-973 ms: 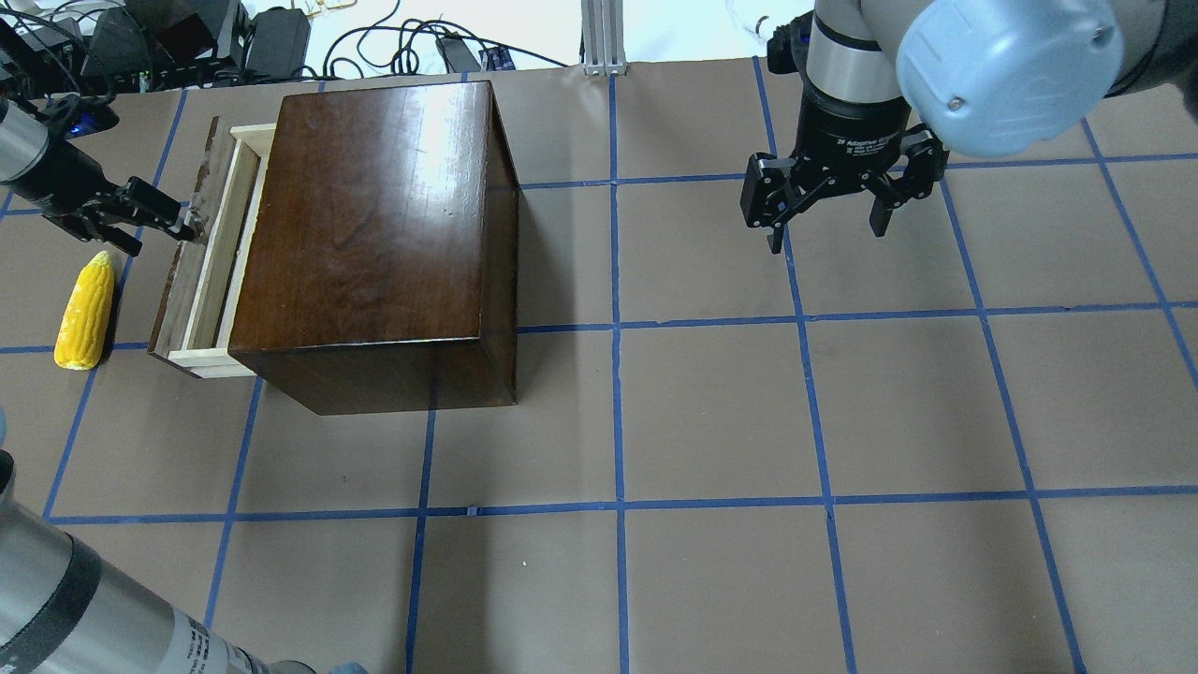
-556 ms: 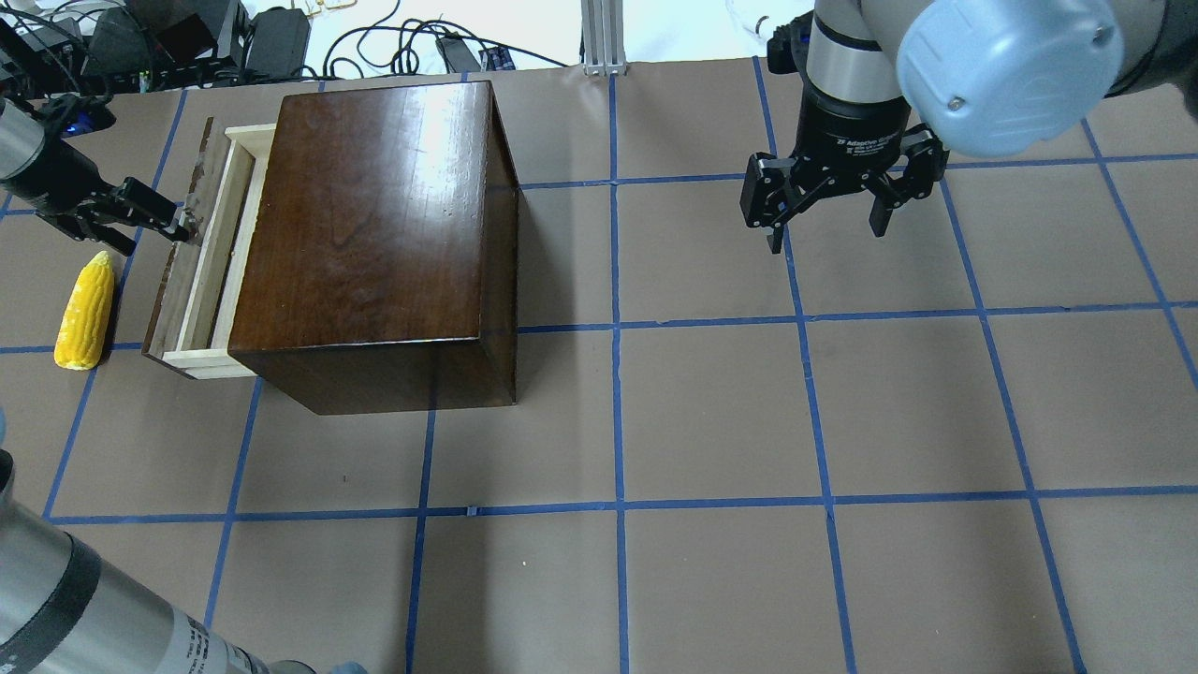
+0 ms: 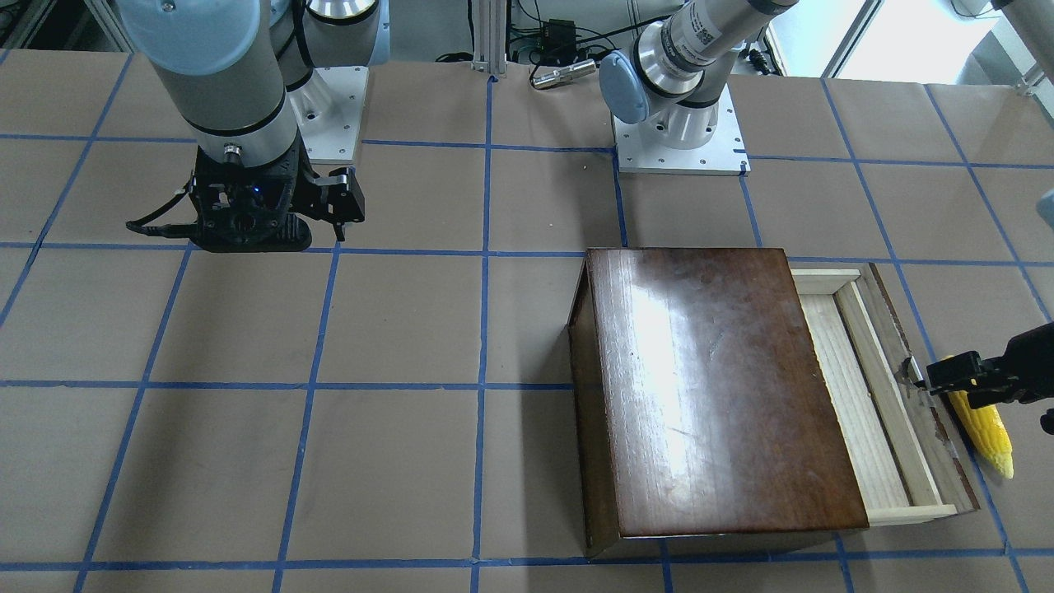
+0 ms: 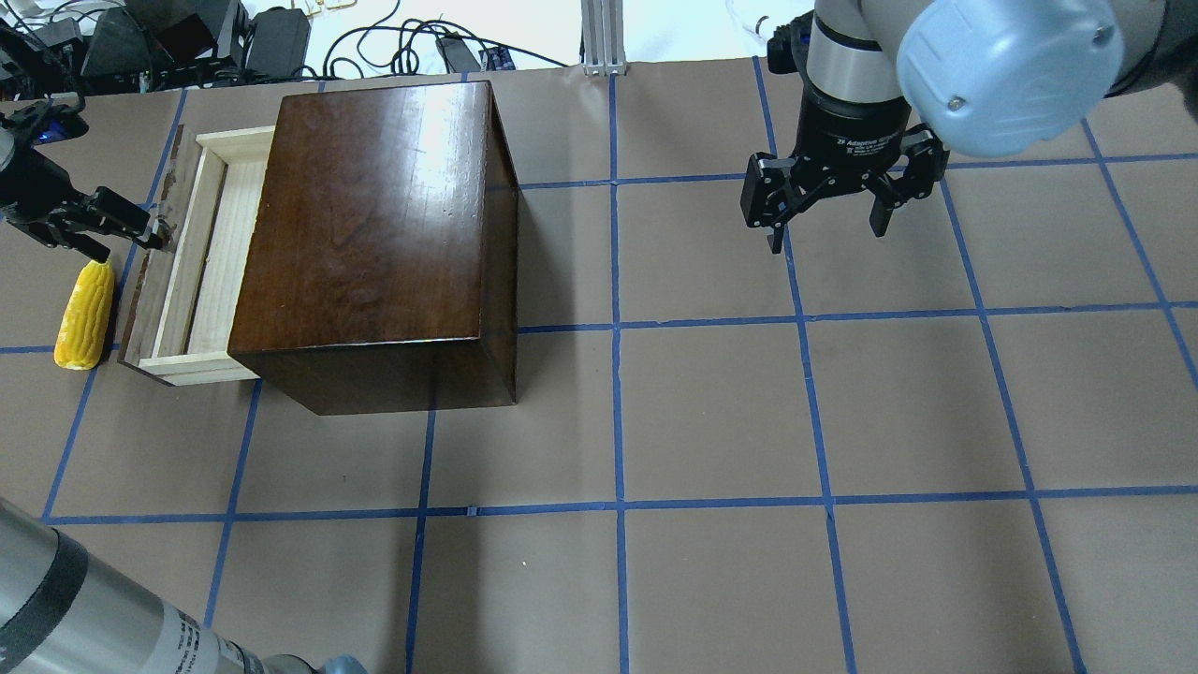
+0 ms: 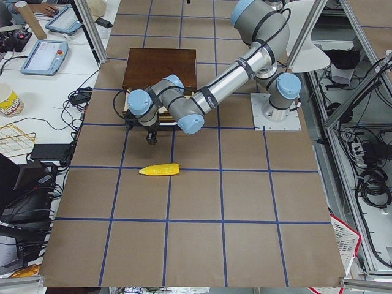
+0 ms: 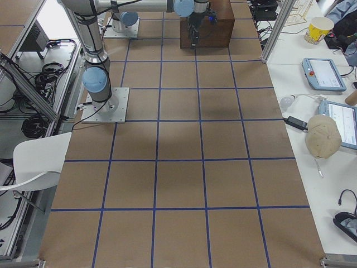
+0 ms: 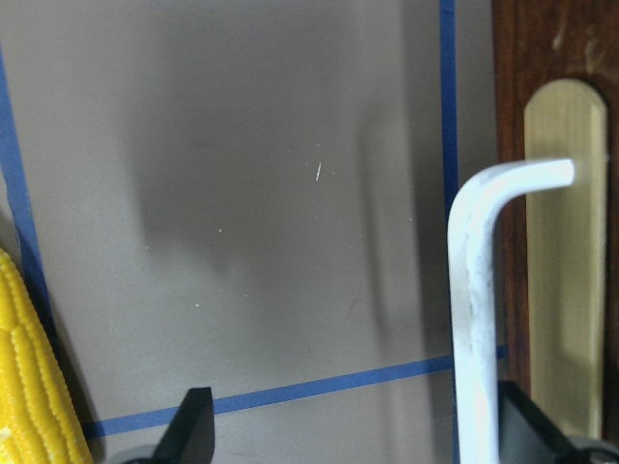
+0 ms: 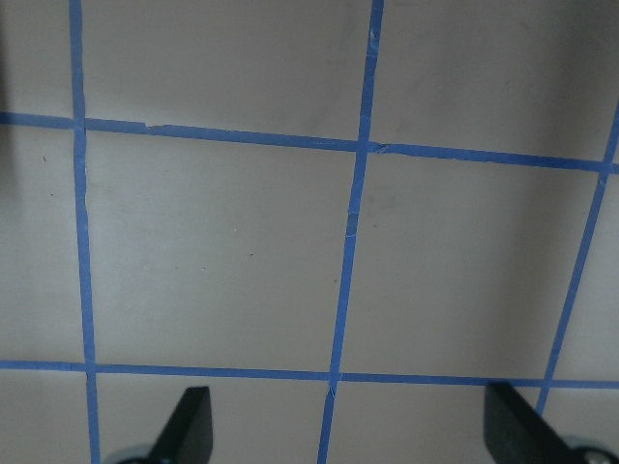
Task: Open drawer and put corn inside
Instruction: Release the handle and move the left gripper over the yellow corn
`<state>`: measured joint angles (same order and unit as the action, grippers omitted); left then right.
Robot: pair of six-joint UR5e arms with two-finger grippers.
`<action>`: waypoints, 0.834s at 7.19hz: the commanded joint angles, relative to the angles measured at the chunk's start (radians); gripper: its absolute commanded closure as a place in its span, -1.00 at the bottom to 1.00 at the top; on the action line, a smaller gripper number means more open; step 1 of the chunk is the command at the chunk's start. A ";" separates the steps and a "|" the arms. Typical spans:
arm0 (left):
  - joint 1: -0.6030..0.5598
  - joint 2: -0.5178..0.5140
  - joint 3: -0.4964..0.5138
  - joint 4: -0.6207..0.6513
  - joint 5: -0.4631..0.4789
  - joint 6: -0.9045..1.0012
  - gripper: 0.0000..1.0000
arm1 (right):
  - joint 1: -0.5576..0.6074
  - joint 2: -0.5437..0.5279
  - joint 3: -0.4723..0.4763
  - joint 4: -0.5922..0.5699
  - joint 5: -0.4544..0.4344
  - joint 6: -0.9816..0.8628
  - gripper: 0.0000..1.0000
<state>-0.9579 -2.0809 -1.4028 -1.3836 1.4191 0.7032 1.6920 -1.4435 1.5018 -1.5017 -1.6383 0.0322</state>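
At the far left of the overhead view, the left gripper (image 4: 129,239) reaches in low over the counter (image 4: 711,412) toward the front of the drawer (image 4: 220,253). Its 2 fingers (image 7: 196,425) stand wide apart and clamp nothing. In the left wrist view the bent white metal pull (image 7: 474,290) rises just inside 1 of them, though whether that finger actually presses on the pull is hard to make out.

Below the gripper lies the corn (image 4: 84,314). It is flat on the counter, outside the drawer, parallel to the dark front panel (image 4: 140,290) and just beside it. Its pale tapered tip shows just below the gripper in the overhead view, not under either finger.

Next comes the drawer itself, standing partly out of the box (image 4: 374,215). Its pale wood floor and rim are exposed and nothing lies in it. The box is glossy dark brown, with glare across its top, and sits square on the blue tape grid (image 4: 618,328).

Well to the right, apart from the box, the right gripper (image 4: 827,236) hangs above bare counter, pointing down. Its fingers are spread wide and hold nothing. The right wrist view shows only brown surface and tape lines between the 2 black tips.
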 commanded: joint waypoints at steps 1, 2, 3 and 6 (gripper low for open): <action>0.002 0.004 0.005 0.000 0.000 0.004 -1.00 | 0.000 0.000 0.000 0.000 0.000 0.000 -1.00; 0.002 0.021 0.004 -0.003 0.001 0.002 -1.00 | 0.000 0.000 0.000 0.000 0.000 0.000 -1.00; 0.004 0.036 0.008 -0.003 0.004 0.001 -1.00 | 0.000 0.000 0.000 0.000 0.002 0.000 -1.00; 0.083 0.019 0.027 0.000 0.056 0.002 -1.00 | 0.000 0.000 0.000 0.000 0.002 0.000 -1.00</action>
<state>-0.9063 -2.0522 -1.3788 -1.3889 1.4473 0.7048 1.6920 -1.4435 1.5018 -1.5018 -1.6375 0.0322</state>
